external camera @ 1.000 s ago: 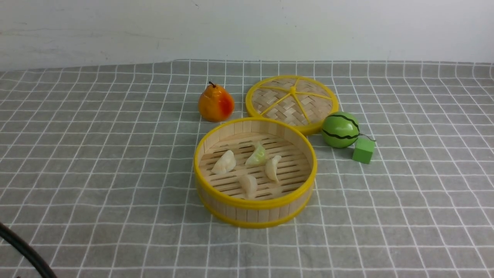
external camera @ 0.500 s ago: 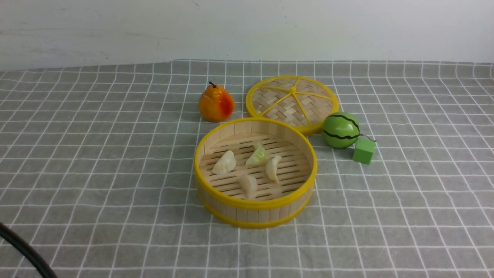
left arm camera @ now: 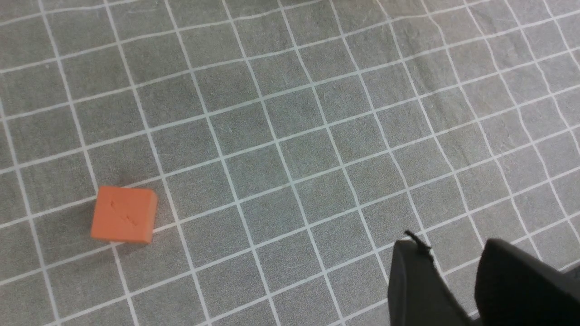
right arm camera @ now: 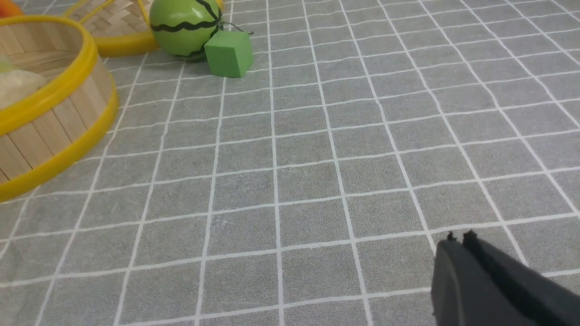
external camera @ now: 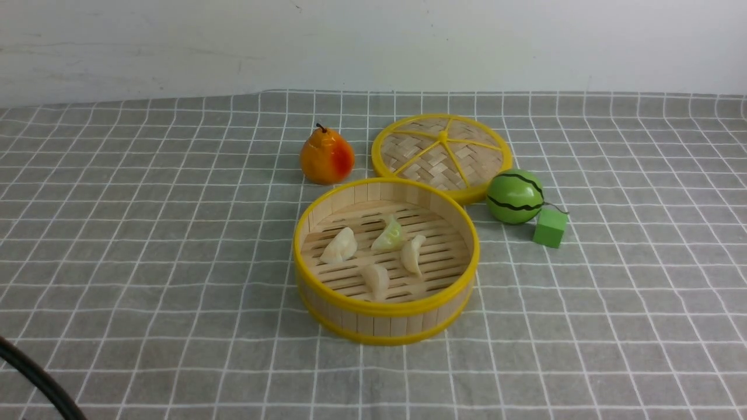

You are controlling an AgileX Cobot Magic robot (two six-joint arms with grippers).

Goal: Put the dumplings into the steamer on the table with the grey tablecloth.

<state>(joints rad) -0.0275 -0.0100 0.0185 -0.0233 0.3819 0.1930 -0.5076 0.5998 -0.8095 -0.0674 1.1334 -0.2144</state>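
Note:
The steamer (external camera: 382, 327) stands in the middle of the table's grey tablecloth (external camera: 146, 233). Several dumplings lie on its slatted floor: cream-white ones (external camera: 339, 245) (external camera: 413, 253) (external camera: 376, 280) and a pale green one (external camera: 390, 234). Neither gripper shows in the front view. In the left wrist view my left gripper (left arm camera: 453, 246) hangs open over bare cloth, with nothing between its fingers. My right gripper (right arm camera: 459, 237) is shut and empty, over the cloth some squares away from the steamer's wall (right arm camera: 54, 113). One white dumpling (right arm camera: 18, 86) shows over that rim.
Behind the steamer lie its woven lid (external camera: 442, 153) and an orange pear (external camera: 327, 156). A green watermelon ball (external camera: 515, 196) and a green cube (external camera: 550, 227) sit to its right. An orange cube (left arm camera: 123, 214) lies near the left gripper. A black cable (external camera: 35, 379) crosses the near left corner.

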